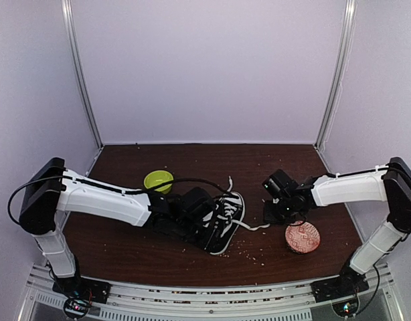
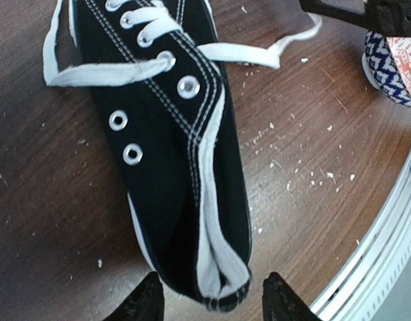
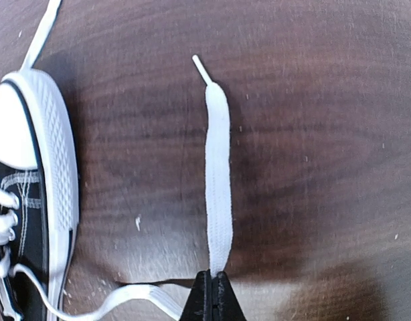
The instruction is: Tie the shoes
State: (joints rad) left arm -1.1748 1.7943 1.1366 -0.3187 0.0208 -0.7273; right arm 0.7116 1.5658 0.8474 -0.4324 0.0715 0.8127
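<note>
My left end effector (image 2: 215, 295) stands wide open, with the heel of the sneaker (image 2: 172, 154) between its fingers on the desk (image 2: 312, 200). My right end effector (image 3: 212, 297) is pinched tight on one lace (image 3: 217, 174), which lies limp ahead of it. I judge the lace light, floppy and slippery, so I'd grip near its tip. The green bowl (image 1: 158, 179) near the left end effector looks empty. I can't make out what is in the patterned bowl (image 1: 302, 237) just beside the right one.

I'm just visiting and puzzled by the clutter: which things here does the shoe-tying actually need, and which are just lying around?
Needed: black sneaker; white lace, pinched by the right end effector.
Lying about: green bowl; patterned bowl; scattered crumbs.
</note>
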